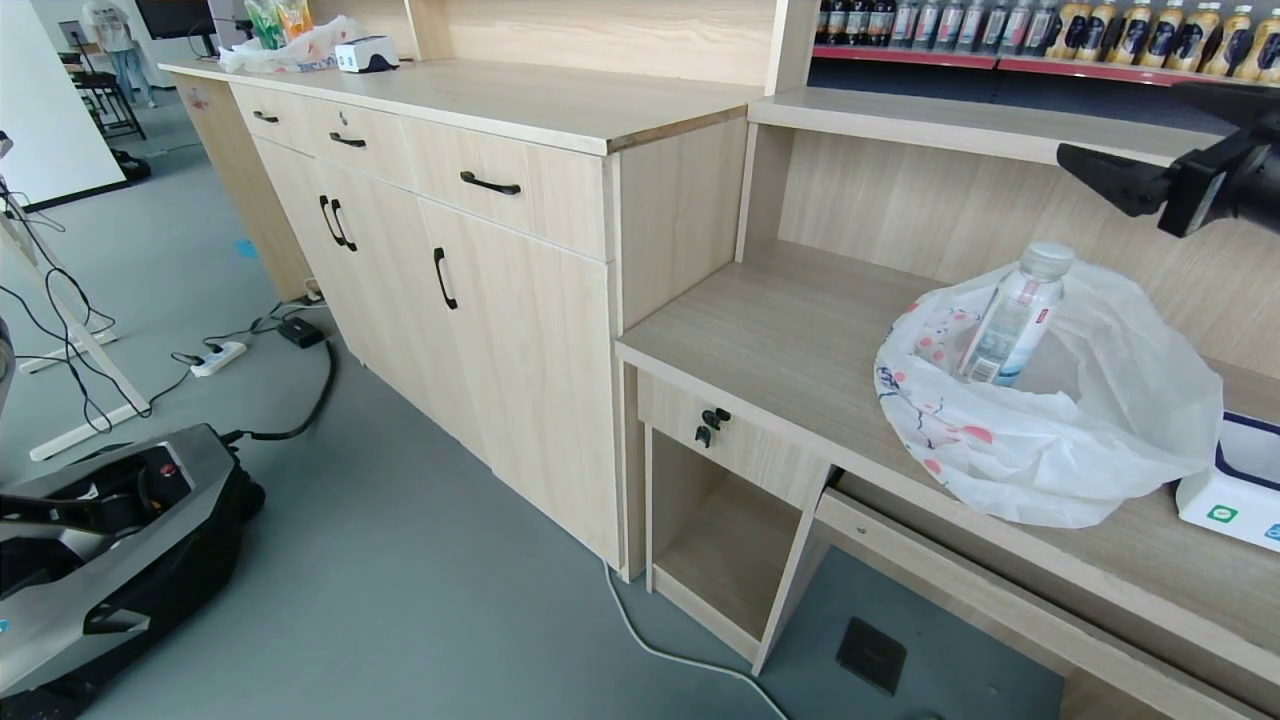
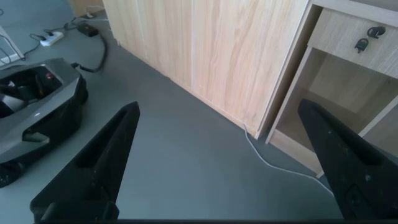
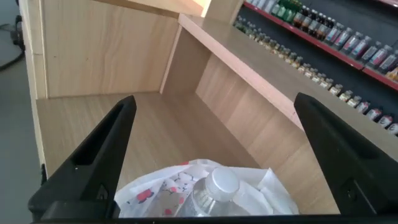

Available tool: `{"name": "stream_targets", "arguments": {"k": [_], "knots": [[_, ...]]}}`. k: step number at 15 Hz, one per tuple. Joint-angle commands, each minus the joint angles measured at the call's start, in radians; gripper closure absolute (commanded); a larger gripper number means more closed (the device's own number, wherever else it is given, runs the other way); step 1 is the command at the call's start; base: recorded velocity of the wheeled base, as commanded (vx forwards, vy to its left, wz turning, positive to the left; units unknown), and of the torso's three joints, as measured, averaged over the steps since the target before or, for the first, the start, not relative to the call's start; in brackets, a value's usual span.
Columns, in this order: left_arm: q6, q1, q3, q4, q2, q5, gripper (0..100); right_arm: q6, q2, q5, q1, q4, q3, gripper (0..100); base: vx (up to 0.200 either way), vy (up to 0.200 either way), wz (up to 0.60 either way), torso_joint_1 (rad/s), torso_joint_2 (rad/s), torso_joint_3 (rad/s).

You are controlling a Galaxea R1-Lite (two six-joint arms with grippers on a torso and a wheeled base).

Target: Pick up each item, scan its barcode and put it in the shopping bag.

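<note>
The right gripper (image 1: 1100, 175) hangs above the shopping bag (image 1: 1090, 450) on the worktop (image 1: 790, 340), with a bottle (image 1: 1010, 320) leaning inside. The left gripper (image 2: 219, 104) gapes empty over the floor (image 2: 186, 124). From the right wrist, the right gripper's fingers (image 3: 99, 162) stand apart. The bottle looks bagged, so the next item needs locating.

Your right gripper (image 3: 216, 102) is held high and forward, about level, fingers spread wide and empty. Your left gripper (image 2: 219, 107) sits low, angled downward, its fingers likewise spread wide and empty.
</note>
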Motion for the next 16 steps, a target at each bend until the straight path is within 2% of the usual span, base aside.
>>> {"name": "stream_targets", "arguments": {"k": [1, 5, 7, 10, 13, 16], "knots": [[-0.001, 0.000, 0.000, -0.001, 0.000, 0.001, 0, 0.025, -0.041, -0.050, 0.024, 0.054, -0.047, 0, 0.000, 0.000, 0.00, 0.000, 0.00, 0.000], [0.000, 0.000, 0.000, -0.001, 0.000, -0.001, 0, 0.016, -0.058, -0.061, 0.022, 0.061, 0.010, 0, 0.000, 0.000, 0.00, 0.122, -0.32, -0.206], [0.000, 0.000, 0.000, -0.001, 0.000, -0.001, 0, -0.027, -0.056, -0.056, 0.019, -0.006, 0.060, 0, 0.000, 0.000, 0.00, 0.193, -0.49, -0.315], [0.000, 0.000, 0.000, -0.001, 0.000, -0.001, 0, -0.029, -0.058, -0.027, 0.019, -0.011, 0.051, 0, 0.000, 0.000, 0.00, 0.214, -0.54, -0.321], [0.000, 0.000, 0.000, -0.001, 0.000, 0.001, 0, -0.026, -0.065, -0.096, 0.019, -0.005, 0.053, 0, 0.000, 0.000, 0.00, 0.232, -0.57, -0.341], [0.000, -0.001, 0.000, 0.001, 0.000, -0.001, 0, -0.024, -0.065, -0.148, 0.018, 0.000, 0.060, 0, 0.000, 0.000, 0.00, 0.100, -0.24, -0.133]]}}
